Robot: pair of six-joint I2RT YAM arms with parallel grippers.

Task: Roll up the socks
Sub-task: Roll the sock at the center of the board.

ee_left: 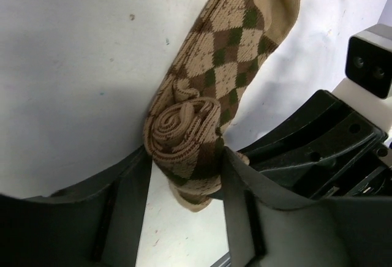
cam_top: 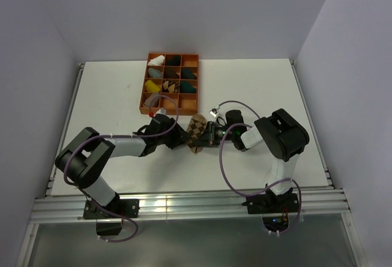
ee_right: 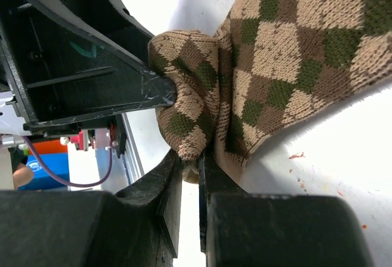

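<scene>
White worktop (cam_top: 257,89) at mid-task: our left pincer (ee_left: 184,164) clasps the rolled end of the socks (ee_left: 208,95), one finger against each side of the spiral. Opposite it, our right pincer (ee_right: 191,157) is pressed almost together on a fold at the roll's edge. Beyond both, the argyle foot lies flat and unrolled, pointing toward the orange tray (cam_top: 190,55) behind. We judge the danger to be unwinding. If either hold slackens, or the arms tug against each other, the springy coil could open and slip free.
</scene>
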